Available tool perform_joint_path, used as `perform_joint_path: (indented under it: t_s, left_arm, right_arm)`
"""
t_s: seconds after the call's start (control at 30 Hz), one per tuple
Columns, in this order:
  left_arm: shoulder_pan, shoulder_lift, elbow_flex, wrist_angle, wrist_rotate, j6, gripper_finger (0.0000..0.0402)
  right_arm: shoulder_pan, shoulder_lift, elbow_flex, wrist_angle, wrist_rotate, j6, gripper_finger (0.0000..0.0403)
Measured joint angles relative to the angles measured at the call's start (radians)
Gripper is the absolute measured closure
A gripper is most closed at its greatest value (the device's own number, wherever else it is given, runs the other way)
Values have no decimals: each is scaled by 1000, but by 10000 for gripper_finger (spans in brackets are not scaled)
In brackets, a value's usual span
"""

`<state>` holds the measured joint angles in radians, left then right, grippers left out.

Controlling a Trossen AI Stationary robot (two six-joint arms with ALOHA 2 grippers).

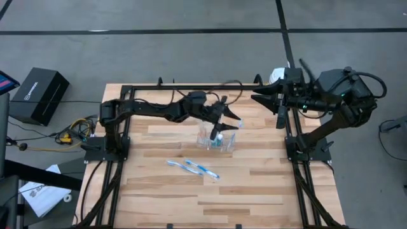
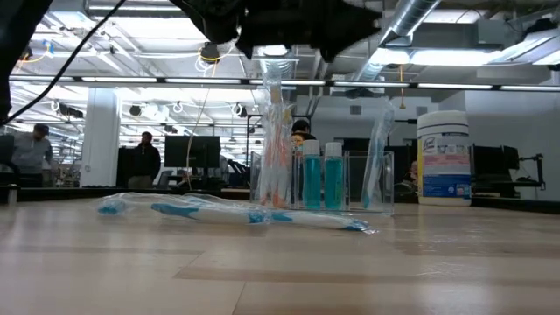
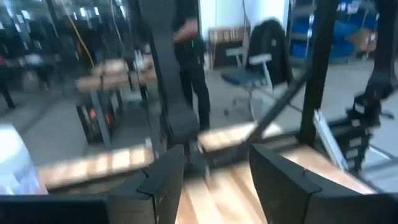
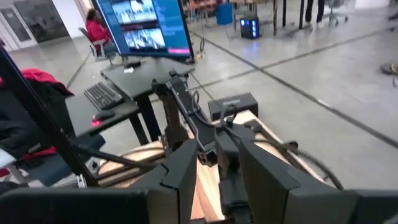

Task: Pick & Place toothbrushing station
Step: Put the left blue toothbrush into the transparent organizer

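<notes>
meanwhile the left gripper (image 1: 227,121) hovered with its dark fingers partly open and empty, directly above the small clear plastic toothbrushing station (image 1: 215,138), which stood on the pale wooden table (image 1: 159,191). two blue toothbrushes (image 1: 194,168) lay on the boards nearer the front edge. the right gripper (image 1: 267,98) waited well off to the side, fingers parted.

Left tool (image 1: 230,121) above toothbrushing station (image 1: 215,138) hides station's rear rim in high view. Low view crops tool at top edge. Left wrist view blurred.
</notes>
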<state>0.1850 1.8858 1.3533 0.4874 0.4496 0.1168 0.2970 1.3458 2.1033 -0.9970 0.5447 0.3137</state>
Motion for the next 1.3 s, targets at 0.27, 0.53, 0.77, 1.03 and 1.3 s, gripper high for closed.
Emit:
perform_joint_path:
  t_s: [0.27,0.53,0.77,1.03,1.3]
  left_arm:
    - [80,-218,13,54,-48,-88,242]
    - [164,-487,6,-12,-81,-310,257]
    - [167,-724,5,-577,-234,-169,259]
    - [166,-938,5,-1077,-418,-113,257]
    - [48,-949,-128,-1387,-388,-103,257]
  right_arm:
    - [-10,-18,1,83,3,-90,290]
    - [-22,-8,1,194,4,-205,290]
    - [-29,48,-1,197,-21,-239,290]
    - [-30,50,0,228,-73,-289,290]
    - [-42,44,0,282,-115,-351,290]
